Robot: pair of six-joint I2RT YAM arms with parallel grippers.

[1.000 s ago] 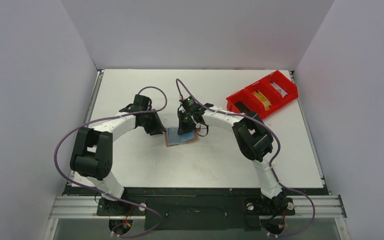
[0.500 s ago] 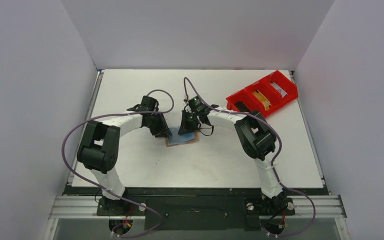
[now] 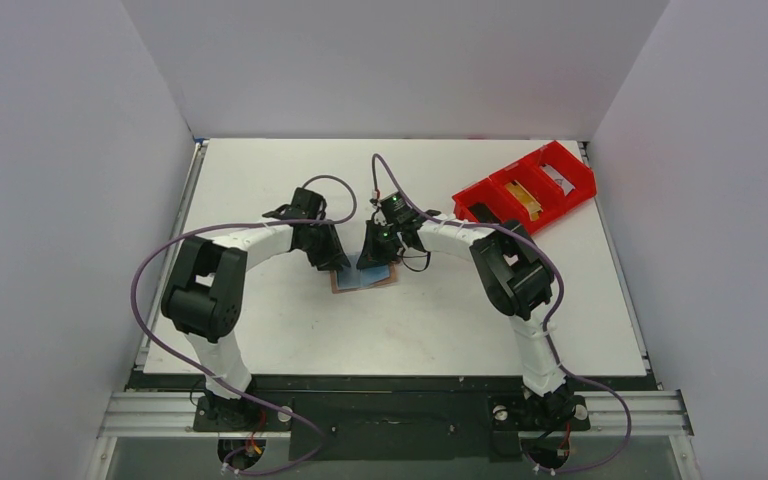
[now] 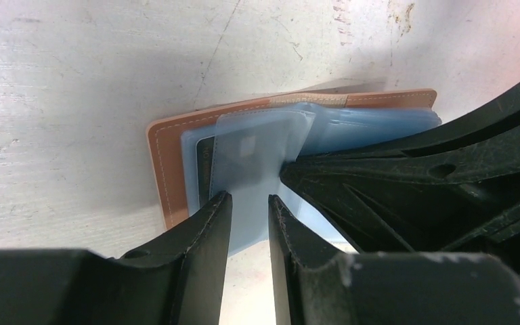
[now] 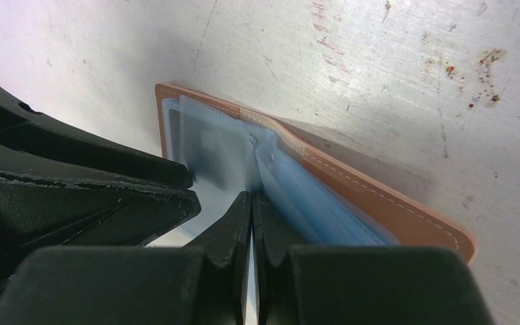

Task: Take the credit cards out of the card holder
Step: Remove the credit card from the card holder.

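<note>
The tan card holder (image 3: 363, 278) lies open on the table, its pale blue plastic sleeves fanned up. In the left wrist view the holder (image 4: 166, 145) shows a translucent sleeve (image 4: 254, 152) raised over a dark card. My left gripper (image 4: 249, 203) is narrowly open at the holder's left half, its fingers on either side of that sleeve's lower edge; it shows in the top view (image 3: 332, 262) too. My right gripper (image 5: 252, 198) is shut, its tips pressed into the sleeves at the fold of the holder (image 5: 393, 210). I cannot tell whether a sleeve is pinched. In the top view it (image 3: 372, 262) sits close beside the left one.
A red compartment tray (image 3: 525, 188) stands at the back right, holding a yellow item and a grey item. White walls close in the table on three sides. The two grippers nearly touch over the holder.
My left gripper has moved right, up to the holder's left edge. My right gripper has turned slightly and stays on the holder.
</note>
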